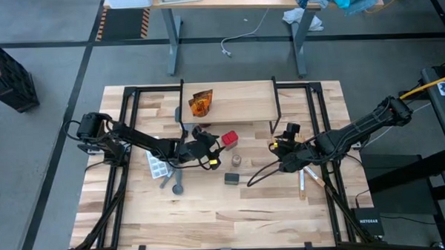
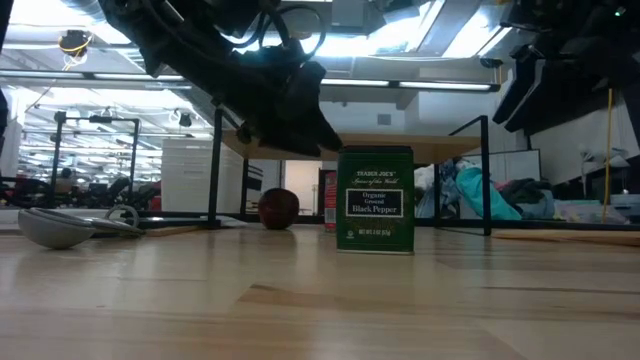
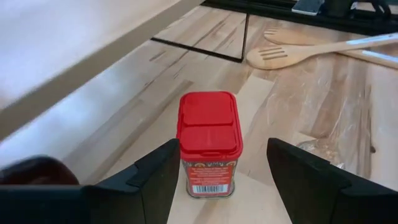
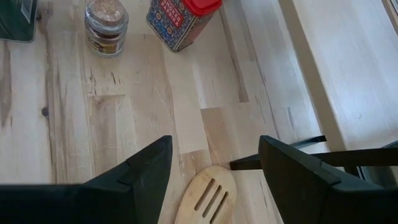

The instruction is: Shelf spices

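Left pincer (image 3: 217, 180) spread wide, the small red-lidded spice tin (image 3: 209, 144) standing upright dead ahead, just short of the gap between its fingers, nothing gripped. Tin stands on the butcher-block surface (image 1: 211, 222), in front of the narrow light-wood shelf on black legs (image 1: 244, 102). Left arm is clearly nearer. Tin's long axis is vertical, lid's long side points along the approach. Right pincer (image 4: 214, 180) also wide, empty, waiting off to the tin's right over a pale slotted wooden spatula (image 4: 208, 199).
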Robot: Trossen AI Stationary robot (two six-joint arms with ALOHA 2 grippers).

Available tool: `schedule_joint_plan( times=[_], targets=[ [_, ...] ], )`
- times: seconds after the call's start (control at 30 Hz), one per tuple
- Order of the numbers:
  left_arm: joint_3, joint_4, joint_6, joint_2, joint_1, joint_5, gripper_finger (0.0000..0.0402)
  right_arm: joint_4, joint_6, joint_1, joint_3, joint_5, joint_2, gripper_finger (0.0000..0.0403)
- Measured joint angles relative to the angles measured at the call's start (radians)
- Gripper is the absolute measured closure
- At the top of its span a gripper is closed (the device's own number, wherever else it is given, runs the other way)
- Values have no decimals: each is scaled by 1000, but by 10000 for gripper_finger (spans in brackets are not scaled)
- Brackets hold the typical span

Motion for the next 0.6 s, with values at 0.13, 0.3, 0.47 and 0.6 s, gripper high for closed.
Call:
schedule_joint_plan(
  times=[0.13, 0.3, 0.47, 0.6],
  targets=[
    [0, 1, 31, 0, 0, 0, 168, 2, 0, 0, 0, 0, 0, 157],
    [0, 0, -40, 0, 9, 33, 168, 3, 0, 0, 0, 0, 0, 157],
    [0, 0, -124, 0, 53, 211, 168, 3, 1, 0, 0, 0, 0, 157],
    [0, 1, -121, 0, 73, 219, 168, 3, 1, 0, 0, 0, 0, 157]
  ],
)
